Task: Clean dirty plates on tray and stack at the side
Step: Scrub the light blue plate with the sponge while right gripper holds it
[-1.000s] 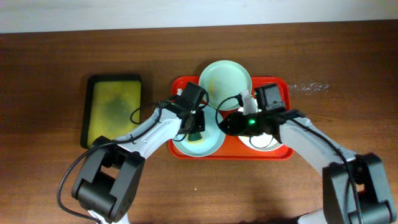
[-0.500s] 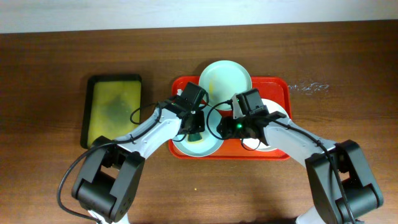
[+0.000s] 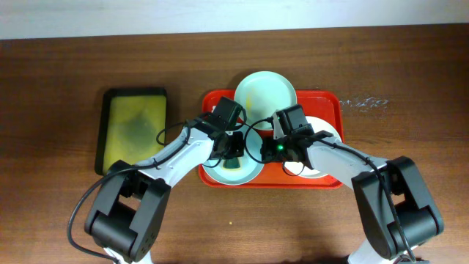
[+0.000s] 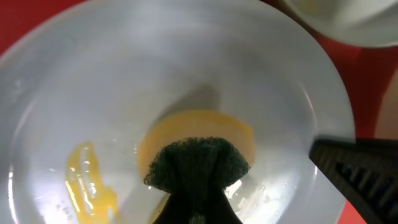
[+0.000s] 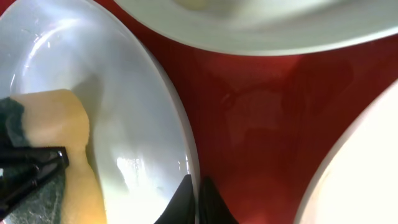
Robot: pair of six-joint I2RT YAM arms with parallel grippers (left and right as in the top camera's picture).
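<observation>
The red-orange tray (image 3: pixel 333 103) holds three plates. A mint-blue plate (image 3: pixel 265 92) sits at the back. A second pale plate (image 3: pixel 245 172) lies front left, with a yellow smear (image 4: pixel 87 186). A white plate (image 3: pixel 326 128) lies right, mostly under the arm. My left gripper (image 3: pixel 233 158) is shut on a sponge (image 4: pixel 199 158), green scourer over yellow foam, pressed onto the front-left plate (image 4: pixel 186 74). My right gripper (image 5: pixel 198 199) is shut on that plate's right rim (image 5: pixel 180 137), one finger inside and one outside.
A smaller black-rimmed yellow-green tray (image 3: pixel 135 128) lies on the brown table (image 3: pixel 66 73) left of the red tray. A pale scuffed patch (image 3: pixel 364 103) marks the wood to the right. A white wall strip runs along the back edge.
My right arm has come down onto the front-left plate's rim. The left gripper and sponge have stayed on that plate.
</observation>
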